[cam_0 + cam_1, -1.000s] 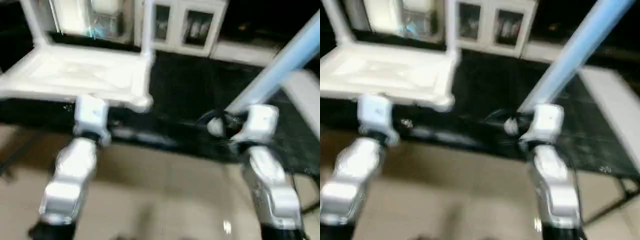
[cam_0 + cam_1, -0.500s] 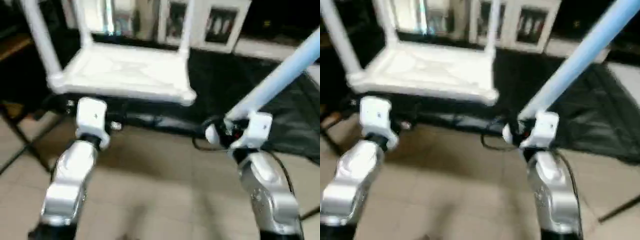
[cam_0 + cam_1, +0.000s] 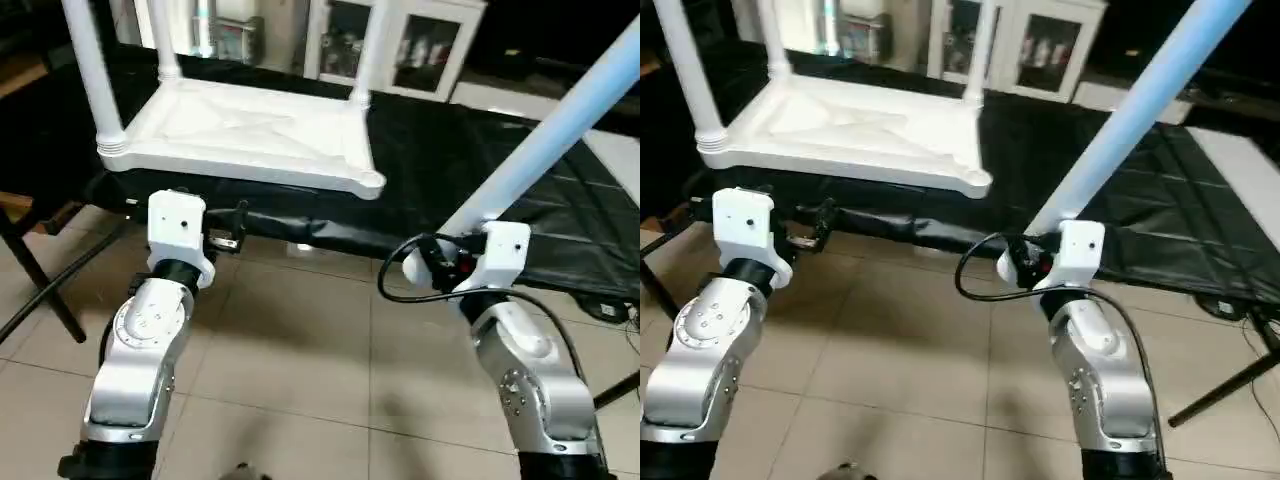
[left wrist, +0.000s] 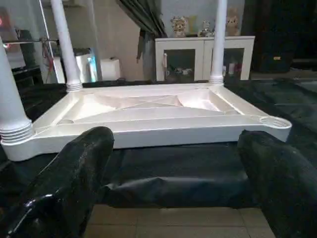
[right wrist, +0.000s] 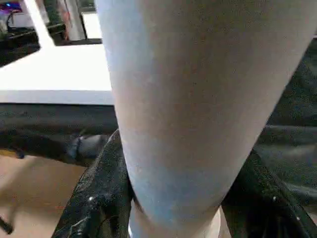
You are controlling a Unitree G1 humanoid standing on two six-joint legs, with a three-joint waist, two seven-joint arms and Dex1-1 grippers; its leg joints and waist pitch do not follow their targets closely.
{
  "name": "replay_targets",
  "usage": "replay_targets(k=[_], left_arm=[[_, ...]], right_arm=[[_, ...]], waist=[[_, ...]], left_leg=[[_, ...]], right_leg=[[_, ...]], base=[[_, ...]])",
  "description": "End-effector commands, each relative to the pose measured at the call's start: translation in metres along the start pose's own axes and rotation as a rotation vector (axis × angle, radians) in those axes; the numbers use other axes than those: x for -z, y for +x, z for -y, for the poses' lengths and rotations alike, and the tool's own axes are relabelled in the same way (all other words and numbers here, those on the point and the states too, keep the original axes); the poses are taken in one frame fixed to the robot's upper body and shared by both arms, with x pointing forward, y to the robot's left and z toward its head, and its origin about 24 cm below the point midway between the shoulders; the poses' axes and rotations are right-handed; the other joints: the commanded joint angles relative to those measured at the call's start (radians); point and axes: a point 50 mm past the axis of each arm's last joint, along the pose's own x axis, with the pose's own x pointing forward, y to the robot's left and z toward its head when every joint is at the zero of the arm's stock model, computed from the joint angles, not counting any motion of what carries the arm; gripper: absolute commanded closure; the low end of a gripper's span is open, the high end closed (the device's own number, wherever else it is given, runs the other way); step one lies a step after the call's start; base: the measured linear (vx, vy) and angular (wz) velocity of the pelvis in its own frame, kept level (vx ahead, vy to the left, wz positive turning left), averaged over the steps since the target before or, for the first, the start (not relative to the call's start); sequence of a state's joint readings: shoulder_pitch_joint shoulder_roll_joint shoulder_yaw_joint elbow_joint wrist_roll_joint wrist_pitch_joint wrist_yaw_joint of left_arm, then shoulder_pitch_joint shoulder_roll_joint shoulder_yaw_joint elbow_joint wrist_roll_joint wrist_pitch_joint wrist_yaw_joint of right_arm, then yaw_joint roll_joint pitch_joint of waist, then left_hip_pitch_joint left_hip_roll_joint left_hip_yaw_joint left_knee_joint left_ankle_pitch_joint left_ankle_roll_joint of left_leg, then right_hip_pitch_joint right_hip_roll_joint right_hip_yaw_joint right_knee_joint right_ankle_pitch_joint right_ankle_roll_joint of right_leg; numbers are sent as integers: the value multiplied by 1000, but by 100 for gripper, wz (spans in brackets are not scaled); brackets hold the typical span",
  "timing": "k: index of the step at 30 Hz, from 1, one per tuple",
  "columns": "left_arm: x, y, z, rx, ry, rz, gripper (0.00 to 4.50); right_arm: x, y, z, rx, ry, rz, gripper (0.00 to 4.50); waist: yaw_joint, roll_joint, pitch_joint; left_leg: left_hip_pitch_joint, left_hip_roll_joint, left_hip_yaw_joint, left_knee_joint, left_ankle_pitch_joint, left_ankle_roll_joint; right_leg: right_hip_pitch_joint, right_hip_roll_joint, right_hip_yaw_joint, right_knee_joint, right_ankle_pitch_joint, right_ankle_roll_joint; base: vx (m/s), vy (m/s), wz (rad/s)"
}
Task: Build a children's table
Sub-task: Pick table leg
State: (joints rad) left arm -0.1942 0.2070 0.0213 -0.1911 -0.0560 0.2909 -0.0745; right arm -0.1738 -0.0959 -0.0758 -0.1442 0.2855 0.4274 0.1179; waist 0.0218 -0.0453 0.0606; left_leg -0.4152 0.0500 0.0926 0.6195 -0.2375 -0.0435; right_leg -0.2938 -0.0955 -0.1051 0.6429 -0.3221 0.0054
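Fingers of the right gripper (image 5: 168,218) are clamped on the fourth leg (image 3: 560,130), slanting up beyond the empty socket (image 3: 371,182); the left gripper (image 4: 173,183) gapes before the tabletop (image 3: 240,130).

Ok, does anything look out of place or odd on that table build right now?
One thing: the near right corner socket of the upturned table top is empty, while three legs stand in the others. The fourth leg is slanted in the right gripper, off the table. Nothing looks damaged.
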Motion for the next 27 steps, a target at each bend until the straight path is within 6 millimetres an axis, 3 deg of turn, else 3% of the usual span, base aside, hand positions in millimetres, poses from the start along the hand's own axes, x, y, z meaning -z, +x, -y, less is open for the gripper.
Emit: replay_targets(k=[1, 2, 3, 4, 5, 6, 7, 8, 9, 10, 11, 12, 13, 14, 15, 16, 17, 18, 19, 20, 21, 22, 23, 24, 25, 26, 27], left_arm=[[-5, 1, 4, 24, 8, 20, 0], [-5, 1, 4, 27, 20, 21, 0], [-4, 1, 5, 28, 21, 20, 0], [-4, 1, 5, 31, 27, 21, 0], [-4, 2, 5, 33, 31, 22, 0], [-5, 2, 5, 33, 34, 23, 0], [-5, 2, 5, 35, 39, 24, 0], [-5, 2, 5, 36, 40, 25, 0], [-5, 3, 5, 37, 41, 25, 0], [-5, 3, 6, 39, 44, 25, 0], [-5, 3, 6, 40, 44, 25, 0], [-5, 3, 6, 40, 46, 24, 0], [-5, 3, 6, 40, 45, 24, 0], [-5, 3, 6, 39, 45, 24, 0], [-5, 3, 6, 37, 46, 23, 0], [-4, 3, 6, 36, 45, 23, 0], [-4, 3, 6, 35, 45, 22, 0], [-4, 3, 6, 32, 44, 22, 0], [-4, 3, 6, 30, 43, 22, 0], [-4, 3, 5, 28, 43, 22, 0], [-4, 3, 5, 28, 44, 21, 0], [-4, 3, 5, 26, 44, 21, 0], [-4, 3, 5, 23, 44, 20, 0], [-4, 3, 5, 22, 46, 19, 0], [-4, 3, 5, 23, 47, 19, 0], [-4, 3, 6, 24, 47, 19, 0], [-4, 3, 7, 27, 47, 20, 0]], right_arm=[[-8, 2, 4, -1, -4, 19, 261], [-9, 2, 5, -5, -6, 19, 261], [-9, 3, 5, -5, -7, 19, 261], [-9, 3, 6, -5, -7, 18, 261], [-9, 3, 6, -5, -7, 17, 261], [-8, 3, 7, -6, -7, 16, 261], [-9, 4, 7, -7, -7, 15, 261], [-9, 4, 7, -8, -7, 15, 261], [-9, 4, 7, -10, -7, 14, 261], [-9, 4, 7, -10, -10, 14, 261], [-9, 4, 7, -10, -11, 14, 261], [-9, 4, 8, -9, -13, 14, 261], [-9, 4, 8, -9, -15, 14, 261], [-9, 4, 8, -9, -16, 13, 261], [-8, 4, 8, -10, -16, 13, 261], [-8, 4, 8, -10, -17, 11, 261], [-8, 4, 8, -11, -18, 11, 261], [-8, 4, 8, -15, -21, 10, 261], [-8, 4, 8, -18, -22, 9, 261], [-8, 4, 7, -20, -23, 10, 261], [-8, 5, 7, -21, -23, 10, 261], [-9, 5, 7, -22, -24, 10, 261], [-9, 4, 8, -24, -25, 11, 261], [-10, 5, 9, -25, -24, 12, 261], [-11, 5, 10, -26, -26, 13, 261], [-11, 5, 10, -25, -26, 13, 261], [-11, 5, 12, -22, -29, 12, 261]], waist=[[3, -16, -33], [-9, -24, -14], [11, 11, -1], [-3, 17, -10], [-8, 34, -14], [-59, 65, -25], [-73, 51, -34], [-73, 71, -37], [-83, 57, -41], [-77, 45, -38], [-64, 5, -47], [-6, -25, -47], [20, -26, -54], [41, -35, -73], [48, -33, -71], [53, -25, -68], [60, 8, -77], [37, 76, -84], [9, 93, -67], [-11, 60, -103], [9, 75, -99], [11, 58, -89], [9, 38, -86], [11, 15, -71], [17, -2, -62], [38, -60, -53], [71, -73, -60]], left_leg=[[74, 104, -49, 146, -354, -46], [-41, 98, -54, 202, -84, -11], [-7, 125, -61, 171, -61, -28], [35, 153, -53, 85, -232, -34], [72, 151, -44, 22, -368, -44], [161, 223, -114, -162, -926, -97], [160, 239, -149, -182, -931, -68], [197, 218, -153, -175, -842, 7], [202, 216, -157, -172, -767, 62], [200, 193, -153, -170, -642, 150], [169, 149, -115, -147, -487, 193], [69, 59, -17, -19, -289, 183], [30, 66, -19, 60, -193, 174], [-29, 82, -28, 118, -71, 136], [-47, 84, -28, 113, -24, 126], [-58, 85, -17, 78, 97, 111], [-20, 102, -7, -20, 229, 138], [105, 138, -41, -73, 313, 176], [135, 178, -104, -95, 113, 253], [215, 266, -173, -92, 14, 402], [207, 248, -165, -71, 35, 416], [187, 239, -130, -75, 59, 431], [182, 233, -110, -86, 103, 448], [156, 223, -76, -110, 65, 456], [137, 201, -43, -114, -9, 421], [72, 100, 33, -71, -218, 296], [70, 41, 56, 36, -232, 240]], right_leg=[[-8, -273, 110, -268, -790, -173], [94, -270, 109, -240, -870, -162], [80, -266, 75, -242, -865, -161], [88, -189, -1, -211, -827, -125], [84, -122, -46, -185, -734, -111], [-11, 17, -30, 10, -222, -70], [-1, 13, -13, 36, -122, -48], [-40, 12, 5, 30, -29, -29], [-46, 7, 13, 28, -6, -18], [-44, -1, 24, 10, 12, -7], [3, -37, 66, -64, 21, -2], [110, -123, 168, -157, -161, -37], [152, -183, 216, -188, -281, -75], [181, -183, 229, -173, -234, -137], [181, -160, 208, -162, -131, -169], [164, -100, 146, -153, 22, -212], [139, -22, 72, -136, 64, -213], [74, 52, -10, -84, 31, -125], [-1, 80, -20, -1, -71, -91], [-88, 50, 20, 88, -139, -26], [-107, 44, 25, 106, -128, -2], [-133, 35, 36, 121, -50, 52], [-154, 27, 44, 121, 21, 79], [-153, 14, 62, 94, 94, 58], [-136, 3, 78, 45, 142, 20], [-62, -40, 158, -95, -13, 23], [-22, -86, 219, -147, -253, 33]], base=[[-97, -47, -8], [-6, 16, -35], [67, 55, -43], [67, 55, -43], [18, 79, 6], [22, 73, 9], [22, 73, 9], [0, 0, 0], [89, 3, -23], [89, 3, -23], [110, -38, -23], [124, -49, -6], [124, -49, -6], [143, -26, -1], [165, -17, -7], [165, -17, -7], [173, 3, 0], [170, 15, 2], [170, 15, 2], [201, 10, -2], [207, 21, 6], [207, 21, 6], [160, 14, 3], [144, -30, -3], [144, -30, -3], [121, -98, 6], [146, -106, 10]])
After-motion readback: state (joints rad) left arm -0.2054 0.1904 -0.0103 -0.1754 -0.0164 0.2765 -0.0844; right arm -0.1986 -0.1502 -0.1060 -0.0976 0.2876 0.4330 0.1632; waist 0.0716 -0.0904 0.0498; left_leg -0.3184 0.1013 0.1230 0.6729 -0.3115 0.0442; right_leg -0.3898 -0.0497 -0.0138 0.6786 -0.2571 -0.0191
